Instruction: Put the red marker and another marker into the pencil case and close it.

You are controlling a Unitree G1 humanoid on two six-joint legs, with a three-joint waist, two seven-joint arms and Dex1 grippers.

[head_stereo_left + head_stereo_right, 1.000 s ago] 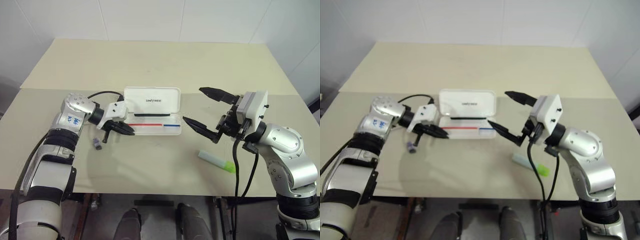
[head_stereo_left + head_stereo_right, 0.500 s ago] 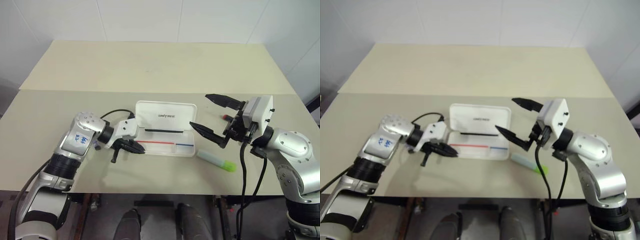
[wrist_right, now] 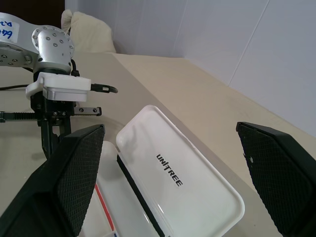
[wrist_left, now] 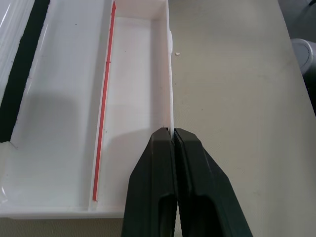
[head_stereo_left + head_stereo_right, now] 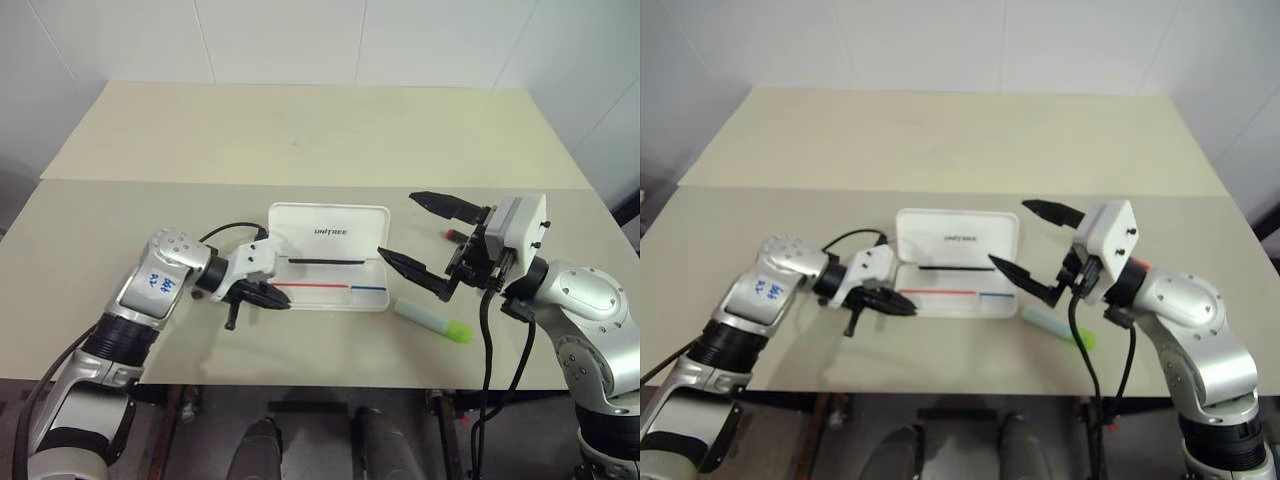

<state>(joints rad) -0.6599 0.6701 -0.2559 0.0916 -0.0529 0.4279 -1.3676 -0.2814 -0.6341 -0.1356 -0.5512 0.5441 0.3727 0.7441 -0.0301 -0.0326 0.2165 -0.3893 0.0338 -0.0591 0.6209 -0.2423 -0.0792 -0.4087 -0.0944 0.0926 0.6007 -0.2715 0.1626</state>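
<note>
Open pencil case (image 5: 330, 285) lying mid-table, green-capped marker (image 5: 433, 322) just right; light, rigid, slippery plastic, best gripped mid-barrel; left gripper (image 5: 268, 296) pinching case's near wall, right gripper (image 5: 428, 236) spread wide, empty

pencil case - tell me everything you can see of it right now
The pencil case is a flat white rectangle with rounded corners, seemingly hard plastic, lying open near the table's front edge. Its hinged lid leans back, showing small dark UNITREE lettering and a black strip along the hinge. The shallow tray has a divider and a line that is red, then blue. No marker shows inside it. The left gripper, shut, pinches the tray's front wall at one end.
</note>
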